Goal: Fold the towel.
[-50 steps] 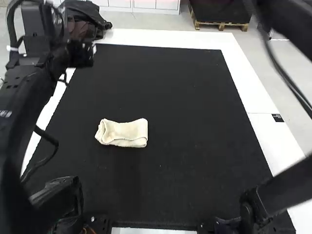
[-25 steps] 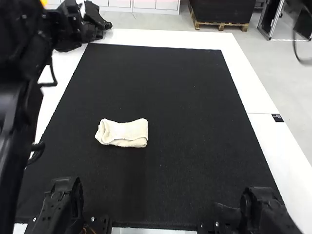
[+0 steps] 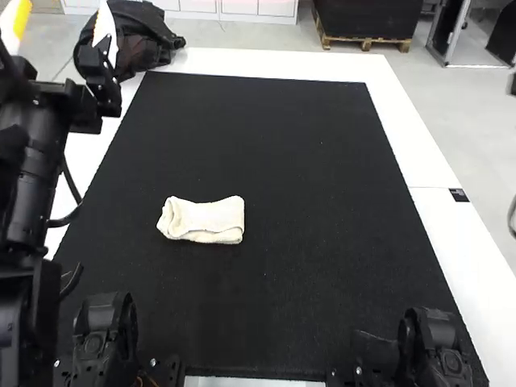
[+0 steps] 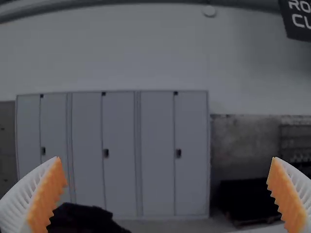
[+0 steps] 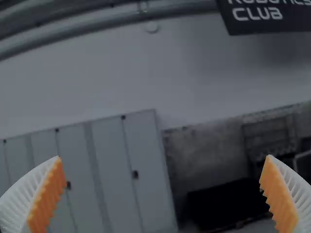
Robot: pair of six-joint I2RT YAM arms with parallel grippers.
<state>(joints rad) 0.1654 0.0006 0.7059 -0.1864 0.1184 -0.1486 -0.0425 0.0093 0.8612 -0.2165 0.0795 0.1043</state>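
The cream towel (image 3: 208, 218) lies folded into a small, compact rectangle on the black mat, left of its middle, with layered edges along its near side and a rounded fold at its left end. Up at the far left corner of the table, my left gripper (image 3: 63, 18) is raised well away from the towel. In the left wrist view the left gripper (image 4: 166, 158) stands open with its orange pads wide apart. My right gripper (image 5: 164, 158) is also open in the right wrist view, nothing between its pads.
The black mat (image 3: 322, 242) covers most of the white table (image 3: 403, 145). A dark bag (image 3: 141, 36) sits by the far left corner. The arm bases (image 3: 431, 347) stand at the near edge. The left arm runs along the left side.
My left arm has drawn back and risen at the left side. The right arm has swung up and out from the right part of the high view. The towel has stayed still.
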